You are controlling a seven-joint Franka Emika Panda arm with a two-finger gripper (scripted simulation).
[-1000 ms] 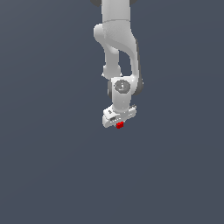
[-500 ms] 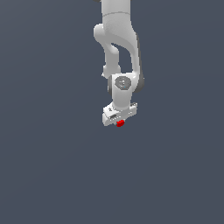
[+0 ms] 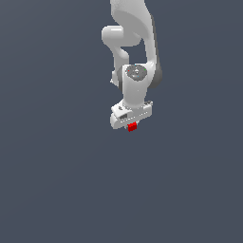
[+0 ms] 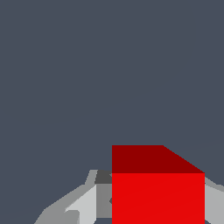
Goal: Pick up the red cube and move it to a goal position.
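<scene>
Pinching the small, matte, bright red cube (image 3: 132,126) between its fingers, the white pincer (image 3: 131,124) carries it under its body; the wrist view shows a grey finger (image 4: 87,203) on either side; a slack or off-centre grip could let the cube slip or twist; no goal marker shows; the plain slate-grey surface (image 3: 57,190) fills both views, without walls or edges.

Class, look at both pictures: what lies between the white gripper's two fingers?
The small bright red cube sits between the fingers of the gripper, best seen in the wrist view; the exterior view shows it under the gripper's body.
</scene>
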